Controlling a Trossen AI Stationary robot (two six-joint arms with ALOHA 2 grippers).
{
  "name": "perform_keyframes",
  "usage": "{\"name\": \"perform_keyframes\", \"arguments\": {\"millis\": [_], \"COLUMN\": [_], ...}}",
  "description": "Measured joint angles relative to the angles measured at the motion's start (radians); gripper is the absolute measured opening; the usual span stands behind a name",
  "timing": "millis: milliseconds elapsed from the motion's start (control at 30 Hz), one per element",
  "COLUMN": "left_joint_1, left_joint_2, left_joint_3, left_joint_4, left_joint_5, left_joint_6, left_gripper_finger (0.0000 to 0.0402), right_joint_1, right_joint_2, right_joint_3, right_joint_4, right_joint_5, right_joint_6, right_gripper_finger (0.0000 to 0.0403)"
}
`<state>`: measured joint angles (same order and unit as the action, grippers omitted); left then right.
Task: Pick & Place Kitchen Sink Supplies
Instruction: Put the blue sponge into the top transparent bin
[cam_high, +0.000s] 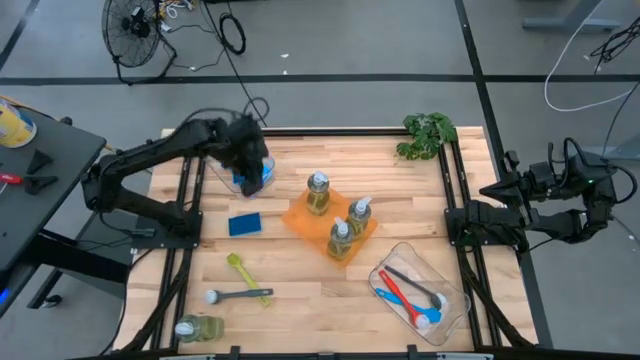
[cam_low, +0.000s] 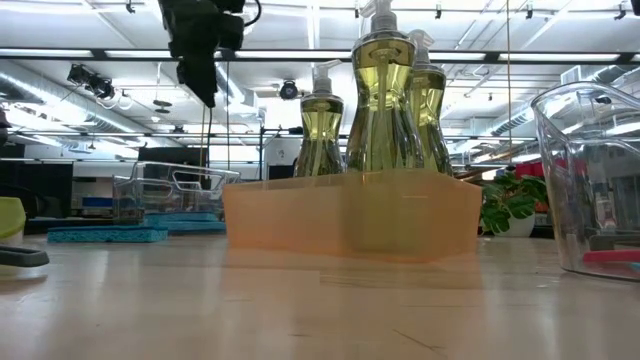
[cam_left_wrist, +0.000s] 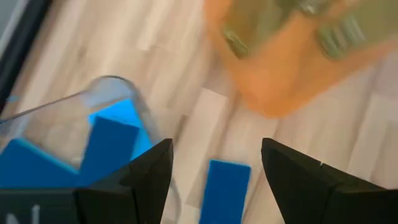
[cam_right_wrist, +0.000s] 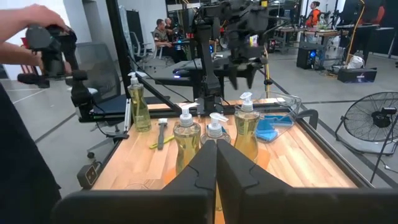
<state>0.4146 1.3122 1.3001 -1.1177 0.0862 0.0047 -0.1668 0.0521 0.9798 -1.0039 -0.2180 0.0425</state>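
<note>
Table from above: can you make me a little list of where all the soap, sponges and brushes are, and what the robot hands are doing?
Left end effector: open, over the clear bin with sponges
Right end effector: shut, waiting off the table's right side
Loose sponge: on the table beside that bin
Orange tray: holds three soap bottles
Fourth soap bottle: standing near the front left corner
Yellow-green brush, grey brush: loose on the table
Front right bin: brushes inside

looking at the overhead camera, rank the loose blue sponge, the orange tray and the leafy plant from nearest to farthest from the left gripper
1. Loose blue sponge, on the table beside the left gripper.
2. Orange tray, mid-table.
3. Leafy plant, far corner on the right arm's side.
</note>
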Motion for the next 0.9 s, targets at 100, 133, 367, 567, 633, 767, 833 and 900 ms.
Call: {"name": "perform_keyframes", "arguments": {"millis": [100,133,367,567,633,767,833,900], "left_joint_1": [-0.047,-0.056,-0.108,-0.195,-0.232,-0.305,-0.338,-0.372], "left_joint_2": [-0.044,-0.053,-0.12,-0.122,-0.121,-0.121,-0.121,-0.121], "left_joint_3": [-0.075,-0.102,-0.235,-0.344,-0.38,-0.429,-0.444,-0.46], "left_joint_4": [0.054,0.052,-0.023,0.003,0.02,0.092,0.133,0.183], "left_joint_5": [-0.002,-0.004,0.03,0.018,-0.005,-0.055,-0.068,-0.082], "left_joint_6": [0.005,0.0,-0.1,-0.127,-0.143,-0.193,-0.224,-0.26], "left_gripper_finger": [0.0248,0.0248,0.0248,0.0248,0.0248,0.0248,0.0248,0.0248], "right_joint_1": [0.0,0.0,0.0,0.0,0.0,0.0,0.0,0.0], "right_joint_2": [0.0,0.0,0.0,0.0,0.0,0.0,0.0,0.0], "right_joint_3": [0.0,0.0,0.0,0.0,0.0,0.0,0.0,0.0], "right_joint_4": [0.0,0.0,0.0,0.0,0.0,0.0,0.0,0.0], "right_joint_5": [0.0,0.0,0.0,0.0,0.0,0.0,0.0,0.0], "right_joint_6": [0.0,0.0,0.0,0.0,0.0,0.0,0.0,0.0], "right_gripper_finger": [0.0013,0.0013,0.0013,0.0013,0.0013,0.0013,0.0013,0.0013]}}
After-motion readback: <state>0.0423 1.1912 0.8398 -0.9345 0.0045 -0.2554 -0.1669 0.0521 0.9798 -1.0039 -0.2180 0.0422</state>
